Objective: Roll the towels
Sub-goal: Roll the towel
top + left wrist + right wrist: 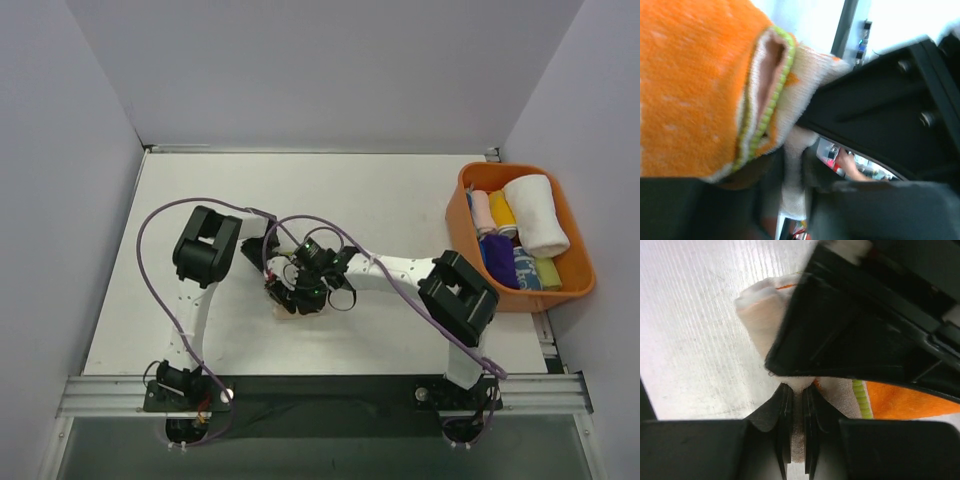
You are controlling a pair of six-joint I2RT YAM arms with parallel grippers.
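At the middle of the worktop point(400, 200), my right fingers point(786, 430) were closed tight on a thin fold of the cream towel point(757, 315), the cloth squeezed to a sliver between them. Just above that pinch the towel bunched into a loose, partly rolled lump, cream at one end and orange at the other, with a green stitched edge between the two colours. My left fingers point(765, 192) were right against the same towel. A pale strip of it ran down between them and its orange face filled the upper left of my left wrist view, but that view was too blurred for me to tell whether they were pinching the cloth or only standing narrowly around it. The black body of my left hand lay across the top of the lump, so close to my right that the two nearly touched. From above, both arms bent inward and met over this one spot, with only a small beige edge of the towel showing beneath them. Well apart, at the right edge of the worktop, stood the orange bin point(458, 225), holding a large white roll point(535, 215) beside small coloured rolls point(500, 262) in pink, yellow, purple, blue and yellow-green.
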